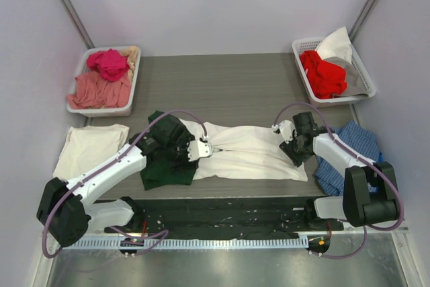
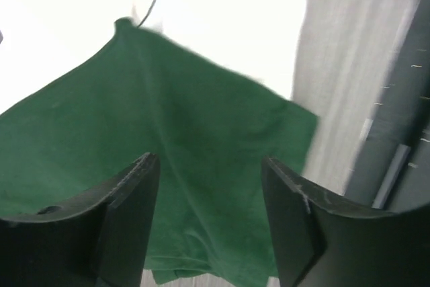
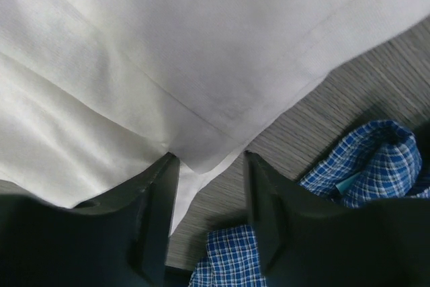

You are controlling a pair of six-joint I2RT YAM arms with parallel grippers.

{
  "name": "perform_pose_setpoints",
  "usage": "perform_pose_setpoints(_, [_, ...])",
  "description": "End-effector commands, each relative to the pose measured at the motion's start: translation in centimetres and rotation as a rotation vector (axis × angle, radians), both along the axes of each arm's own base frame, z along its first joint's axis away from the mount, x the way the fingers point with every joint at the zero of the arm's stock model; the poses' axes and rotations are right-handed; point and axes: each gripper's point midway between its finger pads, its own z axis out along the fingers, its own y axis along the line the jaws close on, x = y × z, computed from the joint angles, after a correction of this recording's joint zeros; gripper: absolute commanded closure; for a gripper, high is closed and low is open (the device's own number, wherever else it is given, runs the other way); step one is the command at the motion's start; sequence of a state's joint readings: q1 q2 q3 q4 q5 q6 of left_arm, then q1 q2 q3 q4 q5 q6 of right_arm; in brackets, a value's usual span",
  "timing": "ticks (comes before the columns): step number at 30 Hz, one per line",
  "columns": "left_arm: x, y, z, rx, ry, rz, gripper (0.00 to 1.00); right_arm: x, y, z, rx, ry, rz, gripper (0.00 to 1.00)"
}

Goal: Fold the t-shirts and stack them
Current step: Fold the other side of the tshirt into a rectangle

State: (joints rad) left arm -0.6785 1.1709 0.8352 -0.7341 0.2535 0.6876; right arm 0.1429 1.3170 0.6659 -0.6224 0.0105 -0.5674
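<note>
Surface: grey wood-grain worktop (image 1: 222, 78), with pale walls (image 1: 222, 5) behind and beside it.
Left fingers: your left fingers (image 2: 127, 220) stand wide apart and hold nothing; the dark green t-shirt (image 2: 168, 152) lies under them.
Right fingers: your right fingers (image 3: 151, 220) are apart; a corner of the white t-shirt (image 3: 201, 65) lies between them, ungripped.
Cream t-shirt: the cream t-shirt (image 1: 87, 149) lies well left of the left fingers, at the worktop edge.
Room: the blue checked cloth (image 3: 363, 159) is just beside the right fingers.

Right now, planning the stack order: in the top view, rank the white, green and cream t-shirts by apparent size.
1. white t-shirt
2. cream t-shirt and green t-shirt: alike; green is partly covered, so unranked.
</note>
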Motion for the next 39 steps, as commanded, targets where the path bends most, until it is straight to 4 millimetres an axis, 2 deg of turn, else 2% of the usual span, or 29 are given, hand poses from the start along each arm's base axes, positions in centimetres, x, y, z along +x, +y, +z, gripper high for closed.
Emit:
perform_pose_setpoints(1, [4.5, 0.7, -0.4, 0.017, -0.147, 0.117, 0.28, 3.7, -0.2, 2.8, -0.015, -0.165, -0.029, 0.38])
perform_pose_setpoints(3, [5.9, 1.6, -0.7, 0.025, -0.166, 0.174, 0.24, 4.9, 0.0, 4.3, -0.005, -0.215, -0.032, 0.29])
perform_pose_setpoints(5, [7.5, 2.4, -0.6, 0.019, -0.199, 0.239, 0.20, 6.0, 0.3, 5.6, 0.009, -0.258, -0.029, 0.27])
perform_pose_setpoints(8, [8.9, 3.1, -0.4, 0.006, -0.213, 0.289, 0.17, 7.1, 0.8, 7.0, 0.035, -0.295, -0.023, 0.22])
perform_pose_setpoints(10, [9.9, 3.6, -0.1, -0.012, -0.201, 0.322, 0.16, 7.3, 1.2, 7.2, 0.044, -0.287, -0.013, 0.20])
perform_pose_setpoints(14, [11.1, 4.4, -0.8, -0.016, -0.158, 0.365, 0.16, 7.6, 1.7, 7.3, 0.044, -0.278, 0.010, 0.19])
perform_pose_setpoints(22, [11.4, 5.6, -3.0, 0.045, -0.122, 0.373, 0.16, 6.4, 1.9, 6.2, 0.023, -0.228, 0.057, 0.18])
perform_pose_setpoints(25, [11.4, 6.1, -3.6, 0.060, -0.109, 0.378, 0.16, 5.6, 2.0, 6.5, 0.025, -0.209, 0.065, 0.18])
perform_pose_setpoints(33, [11.5, 7.1, -4.5, 0.077, -0.094, 0.401, 0.16, 4.6, 2.8, 9.7, 0.068, -0.261, 0.087, 0.18])
perform_pose_setpoints(36, [11.7, 7.4, -4.8, 0.082, -0.089, 0.411, 0.16, 4.8, 2.8, 9.9, 0.064, -0.265, 0.093, 0.18])
perform_pose_setpoints(39, [11.9, 7.9, -5.1, 0.084, -0.082, 0.426, 0.15, 5.2, 2.9, 9.0, 0.059, -0.250, 0.098, 0.18])
